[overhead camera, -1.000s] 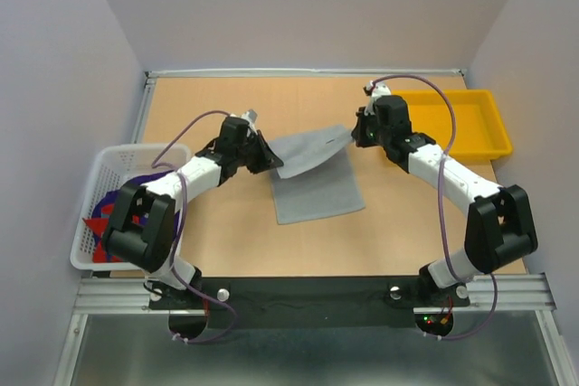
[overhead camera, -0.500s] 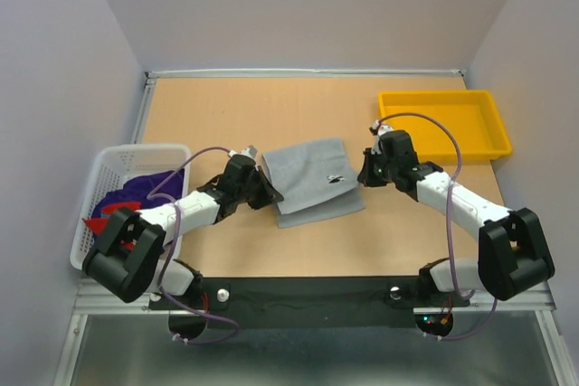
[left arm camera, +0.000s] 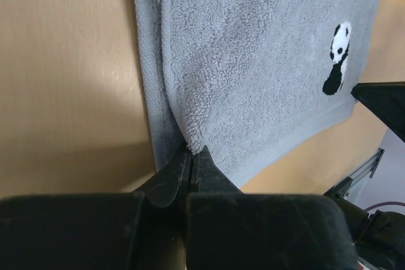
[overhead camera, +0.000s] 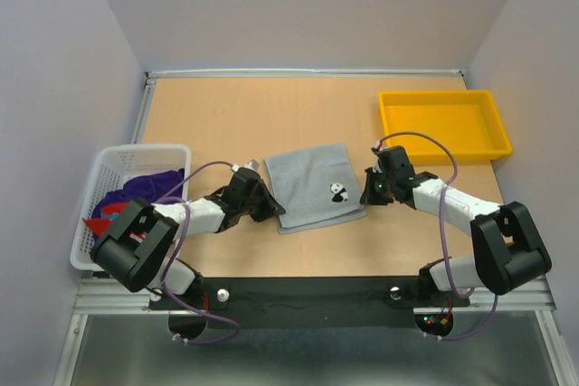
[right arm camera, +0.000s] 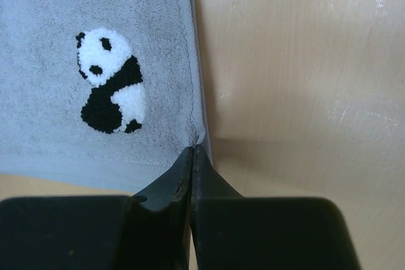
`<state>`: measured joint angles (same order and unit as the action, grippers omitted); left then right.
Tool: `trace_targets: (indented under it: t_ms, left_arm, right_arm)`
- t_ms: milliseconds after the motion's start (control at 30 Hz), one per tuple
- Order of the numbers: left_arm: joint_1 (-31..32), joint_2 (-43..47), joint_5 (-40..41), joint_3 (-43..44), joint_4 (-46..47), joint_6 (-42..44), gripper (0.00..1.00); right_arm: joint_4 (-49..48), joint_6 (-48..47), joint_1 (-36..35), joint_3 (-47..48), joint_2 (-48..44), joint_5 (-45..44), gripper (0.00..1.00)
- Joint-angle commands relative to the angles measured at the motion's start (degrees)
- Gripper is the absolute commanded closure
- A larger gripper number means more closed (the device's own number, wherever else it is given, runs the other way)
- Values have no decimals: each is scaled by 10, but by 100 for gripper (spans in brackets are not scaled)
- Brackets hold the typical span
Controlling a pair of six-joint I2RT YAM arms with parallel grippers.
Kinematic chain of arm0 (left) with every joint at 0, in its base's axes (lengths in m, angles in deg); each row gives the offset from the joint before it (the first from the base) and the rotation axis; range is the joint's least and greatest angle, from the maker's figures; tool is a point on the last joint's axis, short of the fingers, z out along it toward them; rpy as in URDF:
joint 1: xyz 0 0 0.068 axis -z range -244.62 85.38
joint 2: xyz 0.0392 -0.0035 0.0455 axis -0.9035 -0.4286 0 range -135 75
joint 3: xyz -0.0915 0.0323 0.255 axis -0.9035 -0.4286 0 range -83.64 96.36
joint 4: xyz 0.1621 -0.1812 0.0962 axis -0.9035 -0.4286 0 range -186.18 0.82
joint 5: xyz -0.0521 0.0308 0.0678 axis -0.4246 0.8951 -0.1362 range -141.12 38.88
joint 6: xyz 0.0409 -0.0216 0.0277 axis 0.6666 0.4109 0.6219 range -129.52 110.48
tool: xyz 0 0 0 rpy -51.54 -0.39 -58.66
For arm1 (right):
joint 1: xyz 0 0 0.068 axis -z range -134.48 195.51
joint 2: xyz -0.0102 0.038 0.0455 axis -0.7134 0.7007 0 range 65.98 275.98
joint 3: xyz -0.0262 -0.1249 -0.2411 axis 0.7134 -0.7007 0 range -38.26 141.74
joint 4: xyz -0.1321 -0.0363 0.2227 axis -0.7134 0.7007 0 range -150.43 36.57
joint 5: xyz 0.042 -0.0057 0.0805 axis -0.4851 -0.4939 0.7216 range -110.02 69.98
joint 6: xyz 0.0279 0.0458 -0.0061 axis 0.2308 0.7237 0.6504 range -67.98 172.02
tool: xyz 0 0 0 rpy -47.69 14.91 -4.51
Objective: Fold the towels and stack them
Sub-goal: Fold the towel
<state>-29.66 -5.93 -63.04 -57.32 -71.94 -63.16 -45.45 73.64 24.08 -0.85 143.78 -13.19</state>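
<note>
Folded grey terry-cloth towel [overhead camera: 312, 189] with a panda patch lies flat on the wooden table [overhead camera: 226, 115], spanning sideways between both arms; left hand [overhead camera: 273, 207] pinches its left near corner, right hand [overhead camera: 365, 198] its right.

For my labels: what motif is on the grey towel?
A black-and-white panda on the grey towel, clearest in the right wrist view.

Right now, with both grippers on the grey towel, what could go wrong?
1. The left gripper and right gripper are shut on the grey towel at its near corners; retreating before opening would likely drag the fold apart.
2. The lower layer pokes out beside the left gripper, so a stack may sit uneven.
</note>
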Motion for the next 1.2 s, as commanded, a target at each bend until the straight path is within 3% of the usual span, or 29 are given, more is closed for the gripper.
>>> trace_targets:
  t_ms: [0, 367, 733, 900, 1167]
  left_arm:
    - [2, -9, 19, -7, 18, 2, 100]
    - [-9, -58, 23, 68, -13, 42, 100]
    - [-12, -49, 17, 195, -126, 88, 100]
    - [-12, -2, 8, 192, -156, 83, 100]
    - [-2, 43, -10, 116, -143, 56, 100]
  right_arm:
    - [-5, 9, 0, -2, 8, -15, 99]
    - [-7, 3, -1, 21, 21, -44, 100]
    - [26, 3, 0, 102, -16, -48, 99]
    - [62, 10, 0, 111, -53, -39, 99]
    - [81, 38, -1, 49, -99, -23, 100]
